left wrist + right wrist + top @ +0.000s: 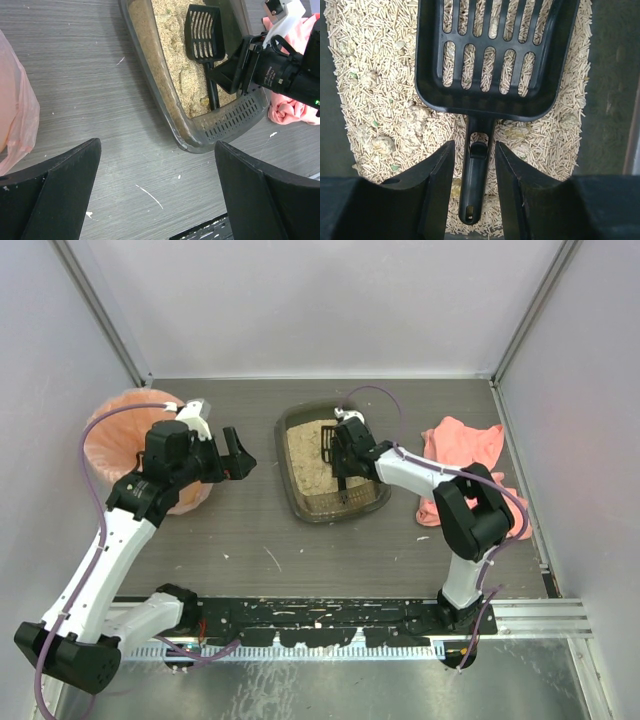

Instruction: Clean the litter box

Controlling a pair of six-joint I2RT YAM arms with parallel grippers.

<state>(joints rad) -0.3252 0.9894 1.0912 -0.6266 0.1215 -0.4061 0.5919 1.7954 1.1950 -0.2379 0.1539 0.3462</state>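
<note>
Right gripper (474, 150) jaws are set narrow astride the scoop handle (475, 192) in the litter box (300, 502), slight gaps visible; a centred clamp is advised. Left gripper (157, 145) jaws are spread wide.

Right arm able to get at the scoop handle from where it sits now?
Probably yes. The right gripper straddles the scoop handle, a finger on each side with slim gaps and nothing between. The scoop lies flat on the litter in the litter box.
</note>
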